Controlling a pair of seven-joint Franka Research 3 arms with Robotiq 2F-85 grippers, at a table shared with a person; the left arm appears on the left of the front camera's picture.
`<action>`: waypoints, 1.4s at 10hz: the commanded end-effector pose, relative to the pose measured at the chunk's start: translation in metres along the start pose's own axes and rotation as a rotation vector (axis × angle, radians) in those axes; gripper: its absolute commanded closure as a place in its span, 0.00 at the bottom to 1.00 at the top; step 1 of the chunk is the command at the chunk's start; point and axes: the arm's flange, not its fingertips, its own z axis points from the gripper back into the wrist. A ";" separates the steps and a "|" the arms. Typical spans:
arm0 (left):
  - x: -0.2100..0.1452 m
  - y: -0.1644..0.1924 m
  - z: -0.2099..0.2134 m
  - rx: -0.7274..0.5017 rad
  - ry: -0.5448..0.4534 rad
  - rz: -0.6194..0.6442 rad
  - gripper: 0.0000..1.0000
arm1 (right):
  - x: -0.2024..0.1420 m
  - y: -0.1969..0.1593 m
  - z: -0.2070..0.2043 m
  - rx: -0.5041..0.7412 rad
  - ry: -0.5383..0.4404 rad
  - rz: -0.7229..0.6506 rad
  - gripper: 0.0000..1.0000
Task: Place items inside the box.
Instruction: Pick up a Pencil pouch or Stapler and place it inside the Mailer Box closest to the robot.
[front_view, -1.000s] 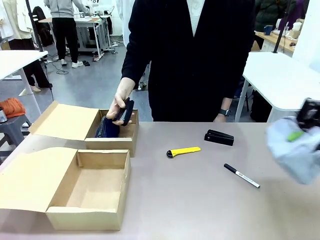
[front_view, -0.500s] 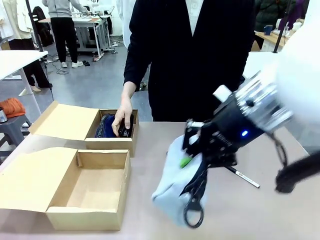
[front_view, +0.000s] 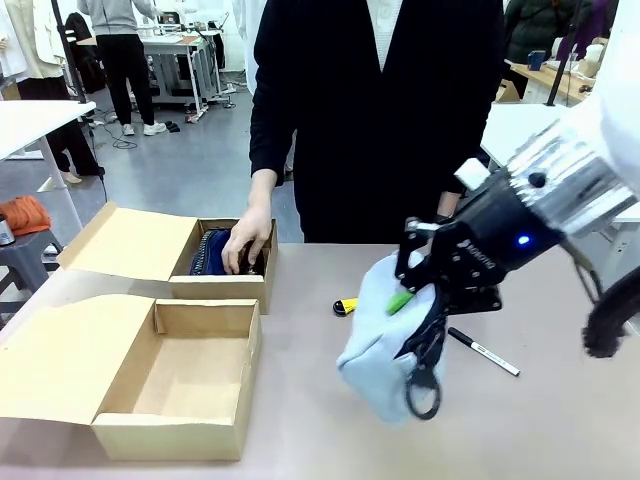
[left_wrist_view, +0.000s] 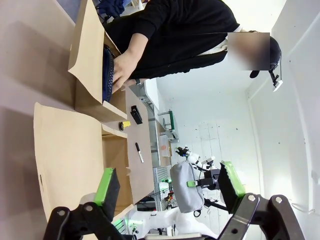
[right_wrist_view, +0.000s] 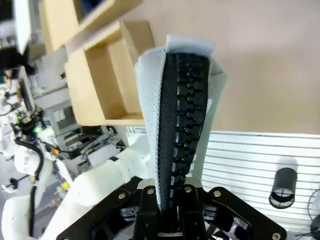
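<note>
Grey pouch (front_view: 370, 355) dangles pinched tight in right tool (front_view: 400, 300), arm stretched over mid-table.

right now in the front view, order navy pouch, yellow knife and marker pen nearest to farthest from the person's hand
1. navy pouch, in the far box, beside the hand
2. yellow knife, mid table, partly hidden
3. marker pen, toward the right

My pincer (left_wrist_view: 169, 184) is wide open, with nothing between its green pads (left_wrist_view: 106, 186). Far off, my other pincer (left_wrist_view: 193, 183) grips a grey pouch (left_wrist_view: 182, 195). A person's hand (left_wrist_view: 125, 67) rests on a blue pouch (left_wrist_view: 107, 75) in a box (left_wrist_view: 95, 102). On the counter (left_wrist_view: 30, 60) lie a yellow knife (left_wrist_view: 125, 124), a stapler (left_wrist_view: 136, 114) and a pen (left_wrist_view: 139, 152), all apart.
</note>
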 end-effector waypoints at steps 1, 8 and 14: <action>0.000 -0.001 -0.001 -0.022 -0.013 -0.023 0.00 | 0.007 0.012 -0.021 -0.061 -0.059 -0.068 0.94; 0.000 -0.001 -0.001 -0.022 -0.013 -0.023 0.00 | 0.099 0.030 -0.107 0.050 -0.296 -0.483 0.94; 0.000 -0.001 -0.001 -0.022 -0.013 -0.023 0.00 | 0.133 0.013 -0.172 0.003 -0.283 -0.544 0.94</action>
